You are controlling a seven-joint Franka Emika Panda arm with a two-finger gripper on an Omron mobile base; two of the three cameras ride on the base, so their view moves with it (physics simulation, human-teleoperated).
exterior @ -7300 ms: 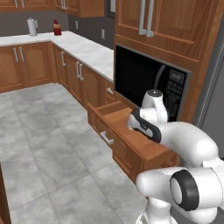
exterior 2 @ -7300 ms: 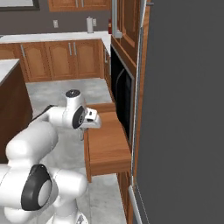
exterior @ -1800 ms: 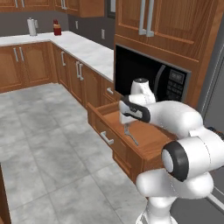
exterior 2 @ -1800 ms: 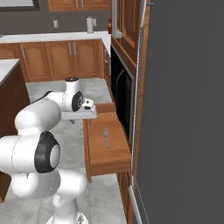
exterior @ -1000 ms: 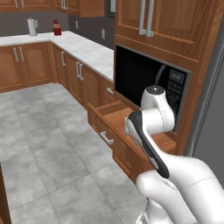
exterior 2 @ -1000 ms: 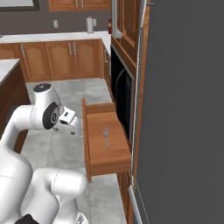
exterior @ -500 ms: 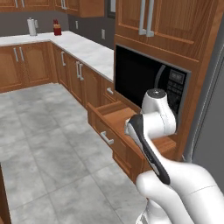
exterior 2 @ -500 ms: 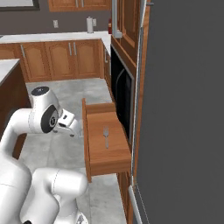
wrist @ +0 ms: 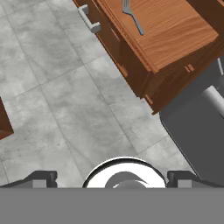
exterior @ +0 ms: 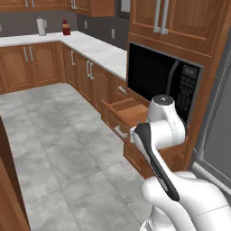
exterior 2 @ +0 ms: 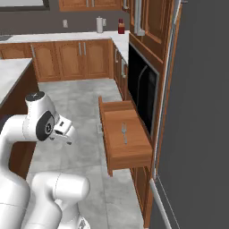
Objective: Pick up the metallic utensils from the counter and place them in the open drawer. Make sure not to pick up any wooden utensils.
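Observation:
The brown wooden drawer (exterior 2: 127,145) stands pulled out below the black oven, with its silver bar handle (wrist: 89,20) toward the floor. A thin grey metallic utensil (exterior 2: 124,132) lies flat inside it, also seen as the utensil (wrist: 132,16) in the hand view. My gripper (exterior 2: 68,137) hangs left of the drawer over the floor, apart from it, open and empty; its fingertips (wrist: 42,177) stand wide apart. The marble counter (exterior 2: 10,74) is at the far left. The wooden utensils are out of view.
A black built-in oven (exterior: 162,76) sits above the drawer (exterior: 127,109). A tall dark grey fridge (exterior 2: 201,112) fills the right. Base cabinets with white tops (exterior: 90,45) run along the back. Grey tiled floor (exterior: 58,135) lies open between drawer and counter.
The arm has swung away from above the drawer to its left, over the floor. The grey utensil stays in the drawer. Over the last half second my base has begun turning left.

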